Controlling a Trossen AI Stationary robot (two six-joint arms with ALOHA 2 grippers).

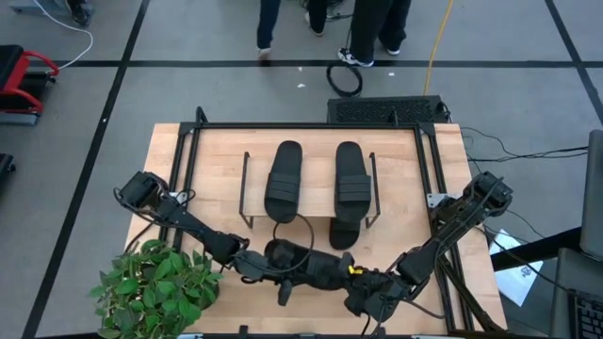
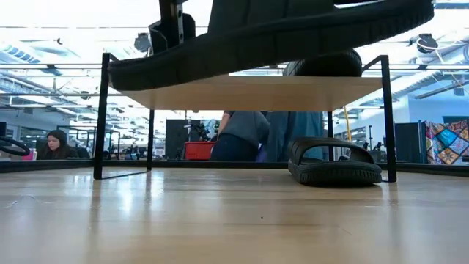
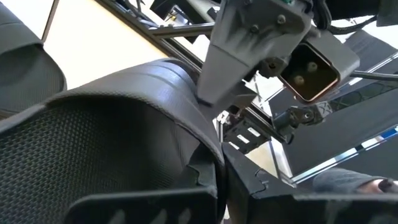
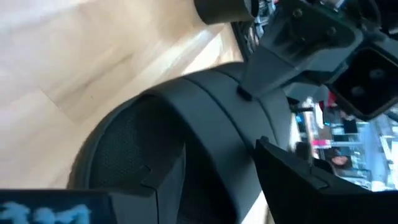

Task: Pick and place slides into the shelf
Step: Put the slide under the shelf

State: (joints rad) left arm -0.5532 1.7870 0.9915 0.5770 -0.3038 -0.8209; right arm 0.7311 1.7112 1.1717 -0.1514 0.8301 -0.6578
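Observation:
Two black slides (image 1: pixel 283 179) (image 1: pixel 350 177) lie side by side on the shelf's wooden top board (image 1: pixel 316 141). A third slide (image 2: pixel 333 163) rests sole-down on the table under the board, toward the shelf's right side. The fourth slide (image 1: pixel 316 268) is held in the air near the table's near edge and fills the top of the low view (image 2: pixel 271 37). My left gripper (image 1: pixel 259 266) is shut on its left end. My right gripper (image 1: pixel 358 284) is part open around its right end. My left gripper holds the slide by its ribbed strap (image 3: pixel 186 124), at the strap's edge. One finger (image 3: pixel 143 202) lies on the footbed under the strap and the other (image 3: pixel 280 196) outside it. It comes level from the table's left. The slide is lifted clear. My right gripper is open around the same strap (image 4: pixel 217 137) from the opposite side. One finger (image 4: pixel 143 193) lies under the strap on the footbed and the other (image 4: pixel 311 186) is outside it. It comes from the table's right, low and nearly level. The slide hangs from my left gripper.
A leafy potted plant (image 1: pixel 155 287) stands at the table's near left corner, close to my left arm. The large black frame (image 1: pixel 193 141) borders the shelf area. People's legs (image 1: pixel 372 28) and cables (image 1: pixel 344 80) show beyond the far edge.

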